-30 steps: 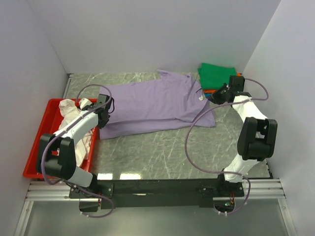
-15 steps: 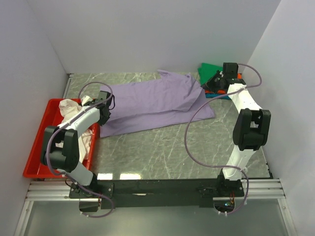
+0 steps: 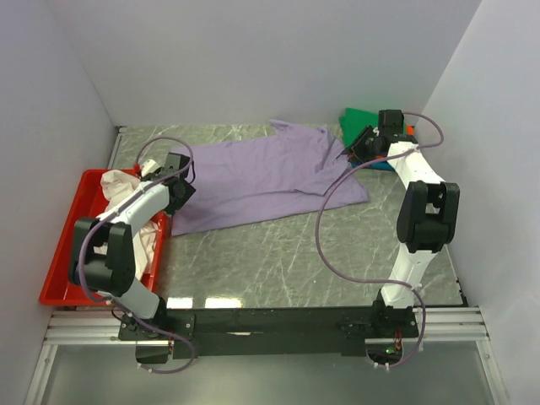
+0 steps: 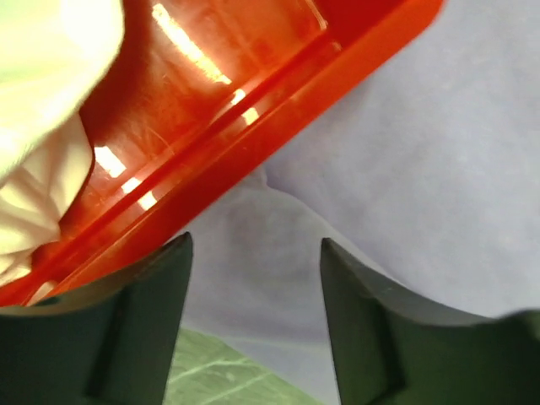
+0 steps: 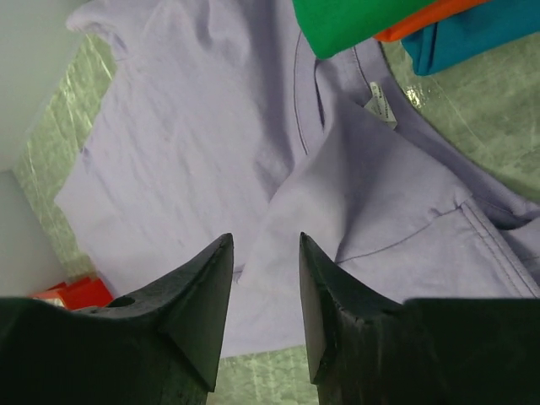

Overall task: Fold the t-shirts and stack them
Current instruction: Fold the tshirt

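Closest to the arm bases, the grey-green marbled surface (image 3: 295, 253) lies bare in a broad strip running from left to right, the widest free room here. Along its left edge sits the shallow red plastic tray (image 3: 61, 253) with the crumpled white t-shirt (image 3: 118, 186) heaped at its far end. The left hand (image 4: 255, 245) hangs just past the tray's right rim with its fingers spread apart and nothing between them. Its own camera shows that rim slanting right above the lavender purple t-shirt (image 3: 261, 177), whose left edge runs close against the tray, something the overhead view hides behind the arm. That shirt spreads flat across the middle of the surface, its near side slanting slightly towards the far right and a sleeve poking out towards the back wall. At its collar end the right hand (image 5: 265, 240) hovers released, with a narrow gap between its fingers and only cloth below. From above, the far right corner shows mostly the folded green t-shirt (image 3: 361, 122). The right wrist view shows that it overlaps the purple collar and lies on the orange t-shirt (image 5: 422, 21) and the teal blue t-shirt (image 5: 472, 38), hard against the side wall.
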